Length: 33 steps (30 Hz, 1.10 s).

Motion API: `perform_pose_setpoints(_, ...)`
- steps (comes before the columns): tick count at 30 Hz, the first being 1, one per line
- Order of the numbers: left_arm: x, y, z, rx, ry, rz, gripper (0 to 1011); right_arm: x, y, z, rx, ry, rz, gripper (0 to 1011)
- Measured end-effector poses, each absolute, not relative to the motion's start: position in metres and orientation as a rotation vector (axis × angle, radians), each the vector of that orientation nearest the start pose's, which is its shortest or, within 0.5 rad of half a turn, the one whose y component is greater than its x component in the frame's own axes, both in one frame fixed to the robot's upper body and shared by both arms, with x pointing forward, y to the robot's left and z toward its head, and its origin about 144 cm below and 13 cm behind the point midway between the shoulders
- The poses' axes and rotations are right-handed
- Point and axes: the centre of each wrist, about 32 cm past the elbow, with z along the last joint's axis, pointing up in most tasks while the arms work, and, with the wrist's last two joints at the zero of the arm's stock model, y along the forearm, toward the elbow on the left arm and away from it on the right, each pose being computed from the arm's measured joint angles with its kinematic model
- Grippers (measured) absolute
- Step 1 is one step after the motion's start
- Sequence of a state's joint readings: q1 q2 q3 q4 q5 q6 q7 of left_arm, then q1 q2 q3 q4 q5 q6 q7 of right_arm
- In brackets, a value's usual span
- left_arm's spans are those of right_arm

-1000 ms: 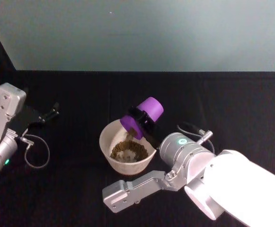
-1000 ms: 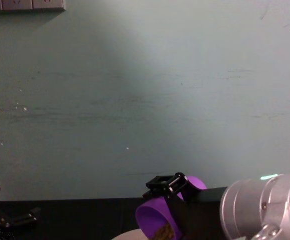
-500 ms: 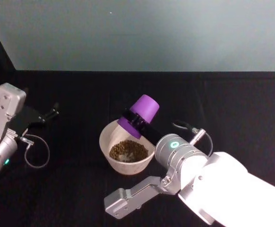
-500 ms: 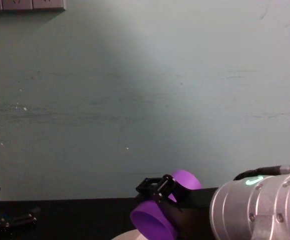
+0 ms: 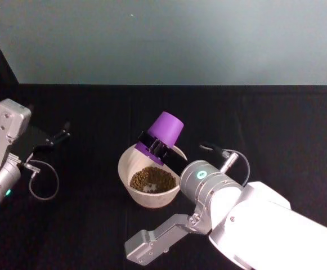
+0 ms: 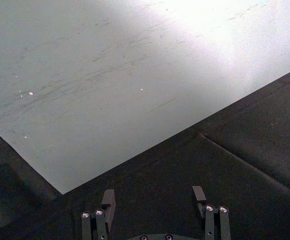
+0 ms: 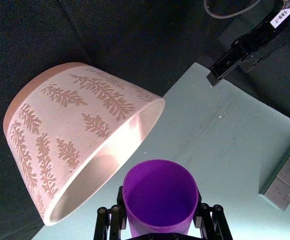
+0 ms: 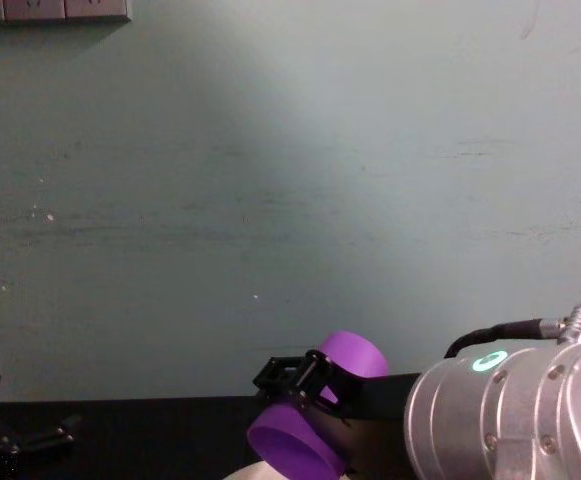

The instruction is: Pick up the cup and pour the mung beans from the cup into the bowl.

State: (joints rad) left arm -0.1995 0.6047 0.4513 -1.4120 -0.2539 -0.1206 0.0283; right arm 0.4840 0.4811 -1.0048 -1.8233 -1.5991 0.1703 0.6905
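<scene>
— Where is the small, smooth purple plastic cup (image 5: 164,135)?
— Just above the far side of the wide round bowl with the pale pinkish-white rim (image 5: 123,163). It is tipped almost upside down, base up and mouth facing down into the bowl. From the wrist, its inside shows plain purple. Whether its rim touches the bowl, I cannot tell.
— What holds it?
— The right gripper (image 5: 155,147). Its black fingers are clamped on opposite sides of the cup, close to the mouth.
— And the bowl?
— It stands upright on the black worktop (image 5: 276,124), with a heap of brownish-green mung beans (image 5: 152,179) on its bottom and a leaf pattern on its outer wall.
— The left gripper (image 6: 153,200)?
— It sits well to the left of the bowl, over the worktop, with its fingers spread wide apart.
</scene>
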Motion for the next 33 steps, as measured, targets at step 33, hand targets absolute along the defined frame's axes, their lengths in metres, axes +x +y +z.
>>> perform_pose_setpoints(33,0.489,0.31,1.14,0.304,-0.285,1.248,1000,0.461,-0.184,1.241,-0.71,-0.896,-0.8,729)
